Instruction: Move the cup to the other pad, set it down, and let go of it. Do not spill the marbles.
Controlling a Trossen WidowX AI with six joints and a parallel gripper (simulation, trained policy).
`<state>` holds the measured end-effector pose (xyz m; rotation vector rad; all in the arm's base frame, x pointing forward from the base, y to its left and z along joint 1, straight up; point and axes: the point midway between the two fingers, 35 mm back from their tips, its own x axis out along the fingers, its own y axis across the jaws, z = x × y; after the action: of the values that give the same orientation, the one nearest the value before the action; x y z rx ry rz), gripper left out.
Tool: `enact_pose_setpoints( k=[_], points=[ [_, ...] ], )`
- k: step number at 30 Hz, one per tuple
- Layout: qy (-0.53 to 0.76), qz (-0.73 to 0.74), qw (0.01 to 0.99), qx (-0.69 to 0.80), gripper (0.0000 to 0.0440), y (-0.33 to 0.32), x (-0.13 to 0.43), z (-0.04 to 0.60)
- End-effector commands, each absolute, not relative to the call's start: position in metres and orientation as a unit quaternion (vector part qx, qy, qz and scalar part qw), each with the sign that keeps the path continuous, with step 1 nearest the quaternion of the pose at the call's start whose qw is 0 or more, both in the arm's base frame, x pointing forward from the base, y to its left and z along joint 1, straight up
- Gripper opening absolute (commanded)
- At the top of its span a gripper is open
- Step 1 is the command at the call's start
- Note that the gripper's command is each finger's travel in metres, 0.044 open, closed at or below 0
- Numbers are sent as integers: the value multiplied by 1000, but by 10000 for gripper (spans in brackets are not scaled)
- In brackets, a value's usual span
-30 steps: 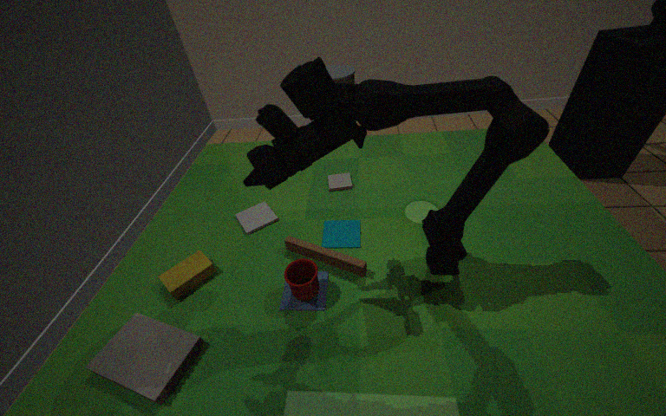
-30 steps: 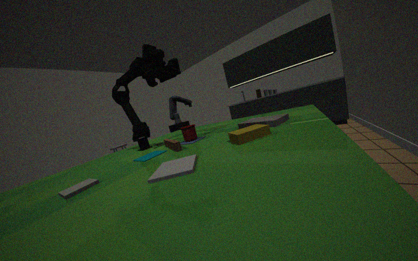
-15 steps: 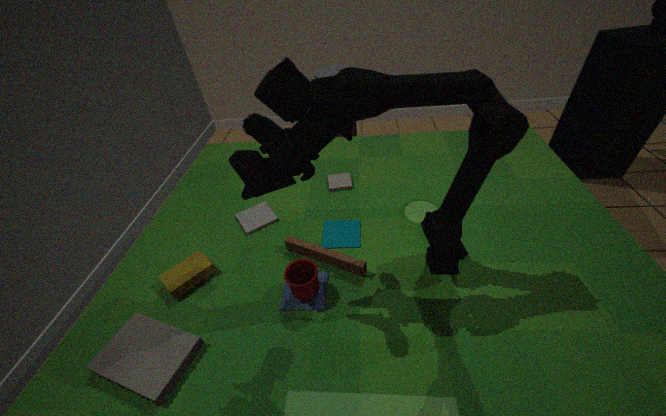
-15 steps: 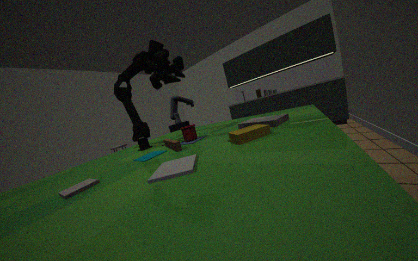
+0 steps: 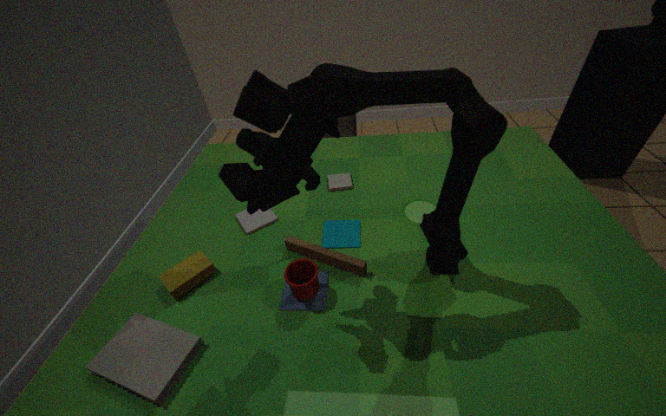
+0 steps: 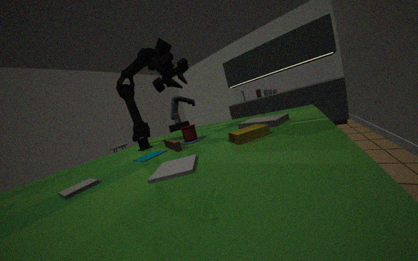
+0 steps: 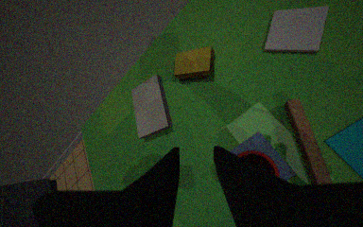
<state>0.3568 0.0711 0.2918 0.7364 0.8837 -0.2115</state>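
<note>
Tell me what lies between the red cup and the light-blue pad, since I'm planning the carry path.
A brown wooden bar lies between the red cup and light-blue pad, clearest in the top view.
</note>
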Motion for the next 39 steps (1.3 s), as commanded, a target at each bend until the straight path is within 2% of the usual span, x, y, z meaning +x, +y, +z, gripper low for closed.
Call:
enact_pose_setpoints(
  k=[1, 39],
  points=[
    [438, -116, 818, 355, 128, 73, 355, 286],
    [626, -292, 668, 275, 152, 62, 325, 181]
  ],
)
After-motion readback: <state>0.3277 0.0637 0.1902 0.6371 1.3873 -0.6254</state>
